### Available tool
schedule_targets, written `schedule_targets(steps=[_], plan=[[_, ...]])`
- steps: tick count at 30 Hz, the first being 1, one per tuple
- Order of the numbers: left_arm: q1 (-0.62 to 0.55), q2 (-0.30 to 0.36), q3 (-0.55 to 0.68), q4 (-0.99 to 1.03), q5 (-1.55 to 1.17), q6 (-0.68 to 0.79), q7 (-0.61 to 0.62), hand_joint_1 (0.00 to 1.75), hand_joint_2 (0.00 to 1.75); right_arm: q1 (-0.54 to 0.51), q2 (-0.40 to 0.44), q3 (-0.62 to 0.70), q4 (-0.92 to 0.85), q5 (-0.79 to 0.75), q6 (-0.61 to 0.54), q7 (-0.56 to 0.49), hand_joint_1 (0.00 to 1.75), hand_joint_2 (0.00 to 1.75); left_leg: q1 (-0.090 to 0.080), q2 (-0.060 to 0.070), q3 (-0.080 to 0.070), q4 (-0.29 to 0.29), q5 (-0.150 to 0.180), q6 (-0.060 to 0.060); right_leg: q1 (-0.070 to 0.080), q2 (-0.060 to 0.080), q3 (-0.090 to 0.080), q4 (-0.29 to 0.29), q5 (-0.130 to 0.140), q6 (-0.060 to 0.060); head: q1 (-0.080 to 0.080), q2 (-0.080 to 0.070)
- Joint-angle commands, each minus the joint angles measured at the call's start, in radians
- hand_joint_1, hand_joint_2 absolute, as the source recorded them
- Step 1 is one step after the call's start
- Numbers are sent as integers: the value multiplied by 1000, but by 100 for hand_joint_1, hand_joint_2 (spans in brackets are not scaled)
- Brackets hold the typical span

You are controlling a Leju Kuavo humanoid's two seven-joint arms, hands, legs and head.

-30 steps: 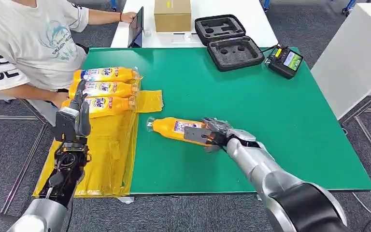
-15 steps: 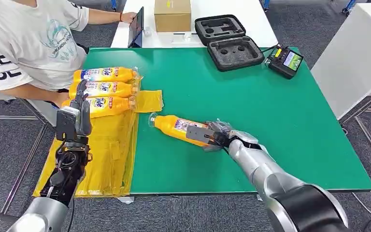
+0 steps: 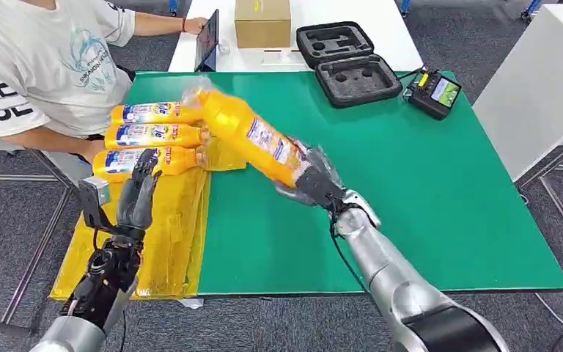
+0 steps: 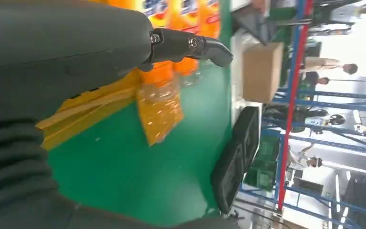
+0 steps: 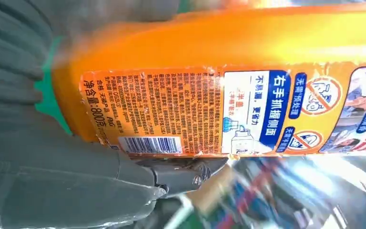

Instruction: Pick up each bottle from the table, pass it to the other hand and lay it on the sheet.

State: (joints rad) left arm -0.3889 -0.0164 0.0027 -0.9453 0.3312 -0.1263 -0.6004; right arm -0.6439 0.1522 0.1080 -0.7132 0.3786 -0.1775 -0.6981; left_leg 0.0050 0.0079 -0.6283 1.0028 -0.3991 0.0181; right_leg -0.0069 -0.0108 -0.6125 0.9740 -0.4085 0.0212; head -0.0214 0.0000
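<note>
Head view: the right robot hand point(image 3: 314, 183) grips the base of an orange plastic detergent bottle point(image 3: 245, 132), lifted above the green table point(image 3: 425, 191) – neck angled toward the row of bottles, with the open, empty left robot hand point(image 3: 138, 196) over the yellow plastic sheet point(image 3: 168, 242) at the table's left edge – presumably for handover.

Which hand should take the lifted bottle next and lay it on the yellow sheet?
Left. The left hand hovers empty over the yellow sheet, while the right hand holds the bottle.
</note>
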Motion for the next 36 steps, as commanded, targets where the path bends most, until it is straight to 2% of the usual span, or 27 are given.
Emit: schedule_targets(steps=[1, 5, 8, 9, 10, 17, 18, 24, 28, 36], plan=[[35, 0, 61, -57, 48, -19, 14, 0, 175, 207, -33, 134, -497, -97, -150, 0, 175, 175, 1, -2, 7, 0, -4, -1, 0, 0, 7, 0, -4, 0, 0, 0], [66, -2, 52, -123, 44, -29, 24, 0, 175, 167, -13, 118, -376, -122, -131, 0, 175, 175, 0, 1, 4, 0, -3, -1, 0, 2, 4, 0, -2, -1, 0, 0], [97, -7, 12, -182, 16, -46, 37, 0, 175, 124, 0, 123, -213, -129, -117, 0, 175, 175, 0, 2, 3, 0, -2, -1, 0, 3, 3, -1, -1, 0, 0, 0], [110, -10, -16, -216, 8, -68, 49, 0, 175, 92, 15, 121, -107, -130, -85, 7, 175, 175, 0, 1, 2, -1, -1, 0, 0, 1, 1, -1, 0, 0, 0, 0], [117, -13, -36, -237, 2, -81, 56, 0, 175, 85, 26, 114, -70, -131, -91, 0, 175, 175, 0, 1, 5, -1, -3, -1, 0, 3, 4, -1, -1, 0, 0, 0], [117, -13, -36, -237, 2, -81, 56, 0, 175, 85, 26, 114, -70, -131, -91, 0, 175, 175, 0, 0, 2, 0, -2, 0, 0, 1, 2, 0, -1, 0, 0, 0], [126, -17, -95, -280, -4, -129, 76, 0, 175, 72, 44, 116, 24, -131, -65, 4, 175, 175, 0, 1, 2, -1, -1, 0, 0, 1, 2, -1, -1, 0, 0, 0], [134, -18, -280, -392, 32, -196, 160, 0, 175, 38, 96, 127, 223, -141, -66, 0, 175, 175, 0, -2, 6, 0, -3, -1, 0, 0, 7, -1, -3, 0, 0, 0], [100, -13, -344, -348, 71, -206, 197, 0, 175, 33, 128, 171, 250, -95, -88, 0, 175, 175, 0, 1, 1, 0, -1, 0, 0, 1, 1, -1, 0, 0, 0, 0], [14, -31, -416, -208, 240, -196, 299, 0, 175, 38, 171, 267, 244, -13, -104, 32, 175, 175, 1, -2, 3, 0, -2, -1, 1, -1, 3, 0, -2, -1, 0, 0]])
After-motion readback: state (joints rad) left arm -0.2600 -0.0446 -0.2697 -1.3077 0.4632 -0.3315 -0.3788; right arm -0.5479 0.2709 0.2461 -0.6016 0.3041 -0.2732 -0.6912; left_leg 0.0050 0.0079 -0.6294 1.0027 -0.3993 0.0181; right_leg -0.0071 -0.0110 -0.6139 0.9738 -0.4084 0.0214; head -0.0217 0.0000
